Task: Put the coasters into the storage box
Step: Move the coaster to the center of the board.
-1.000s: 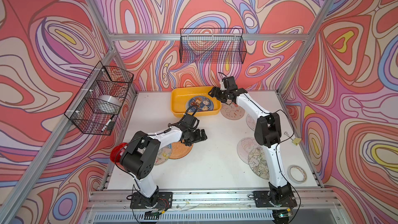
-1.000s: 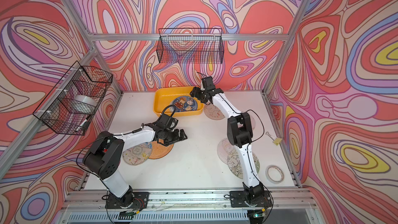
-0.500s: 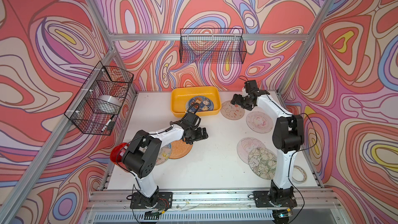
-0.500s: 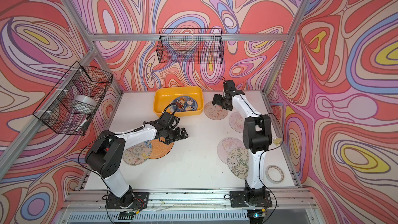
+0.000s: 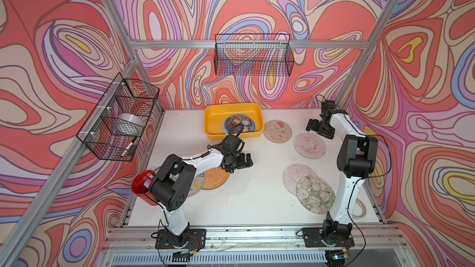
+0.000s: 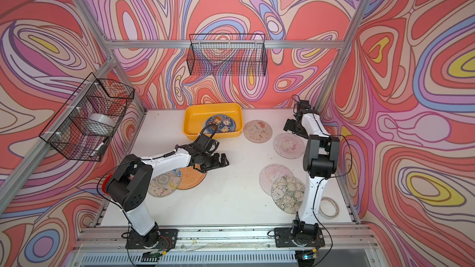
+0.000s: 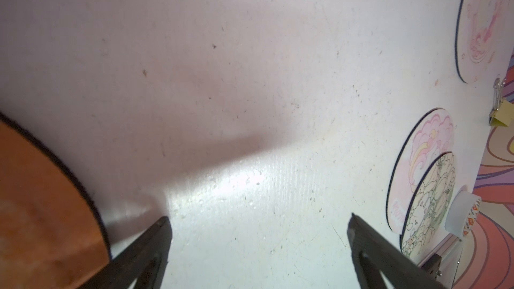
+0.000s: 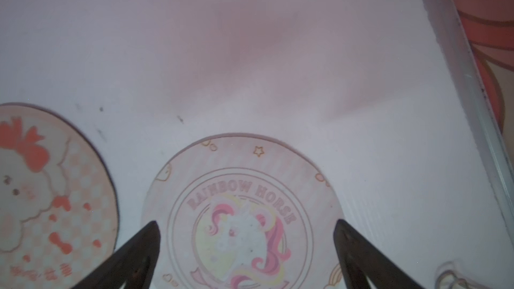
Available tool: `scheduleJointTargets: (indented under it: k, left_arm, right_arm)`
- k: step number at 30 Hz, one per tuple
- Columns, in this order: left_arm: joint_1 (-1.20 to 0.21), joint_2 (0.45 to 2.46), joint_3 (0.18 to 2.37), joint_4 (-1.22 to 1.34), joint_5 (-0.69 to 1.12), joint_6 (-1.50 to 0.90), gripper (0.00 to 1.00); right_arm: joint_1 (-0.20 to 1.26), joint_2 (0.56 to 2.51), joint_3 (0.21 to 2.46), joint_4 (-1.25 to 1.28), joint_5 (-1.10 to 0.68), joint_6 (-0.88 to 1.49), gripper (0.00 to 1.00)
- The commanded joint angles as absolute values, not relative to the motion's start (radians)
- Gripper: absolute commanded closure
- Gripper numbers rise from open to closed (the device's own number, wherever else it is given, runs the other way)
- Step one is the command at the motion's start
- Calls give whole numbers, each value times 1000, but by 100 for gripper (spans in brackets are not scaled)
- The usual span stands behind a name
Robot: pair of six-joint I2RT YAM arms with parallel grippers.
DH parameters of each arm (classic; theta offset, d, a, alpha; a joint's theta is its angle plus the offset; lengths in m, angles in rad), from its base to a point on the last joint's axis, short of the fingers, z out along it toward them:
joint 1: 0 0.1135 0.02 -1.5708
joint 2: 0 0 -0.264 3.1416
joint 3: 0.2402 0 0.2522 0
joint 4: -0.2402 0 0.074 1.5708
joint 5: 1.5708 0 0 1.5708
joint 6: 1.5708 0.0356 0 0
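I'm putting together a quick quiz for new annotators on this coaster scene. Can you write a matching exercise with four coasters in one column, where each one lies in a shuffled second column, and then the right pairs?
Column 1
1. blue coaster
2. orange coaster
3. floral coaster
4. unicorn coaster

Column 2
A. lying partly on the pink cloud coaster
B. inside the storage box
C. just beside the open left gripper
D. flat below the open right gripper, framed by its fingers in the wrist view

Pairs: 1-B, 2-C, 3-A, 4-D

at least two coasters lie in the storage box (image 5: 215,118).
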State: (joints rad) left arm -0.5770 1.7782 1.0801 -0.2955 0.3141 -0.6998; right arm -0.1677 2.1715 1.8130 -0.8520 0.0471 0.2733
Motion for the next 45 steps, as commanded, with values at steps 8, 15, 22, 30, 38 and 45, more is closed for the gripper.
scheduleJointTargets:
  k: [8, 15, 22, 30, 38, 45]
  left_arm:
    - [-580, 1805, 1107, -313, 319, -690, 0]
    - [-580, 1810, 1120, -317, 321, -684, 0]
    - [-580, 1810, 1112, -314, 326, -684, 0]
    - [-580, 1799, 1112, -321, 319, -679, 0]
    - [-580, 1792, 1094, -310, 316, -685, 0]
    - [-581, 1798, 1098, -312, 317, -680, 0]
  right_arm:
    - [-212, 2219, 1769, -861, -62, 218, 2]
    - [-213, 2222, 1705, -855, -225, 205, 1]
    - [-214, 2149, 1596, -813, -209, 194, 2]
    - [-260, 2167, 1693, -789, -106, 215, 2]
    - [-306, 2263, 1782, -785, -108, 210, 2]
    - [-307, 2293, 1740, -797, -256, 193, 2]
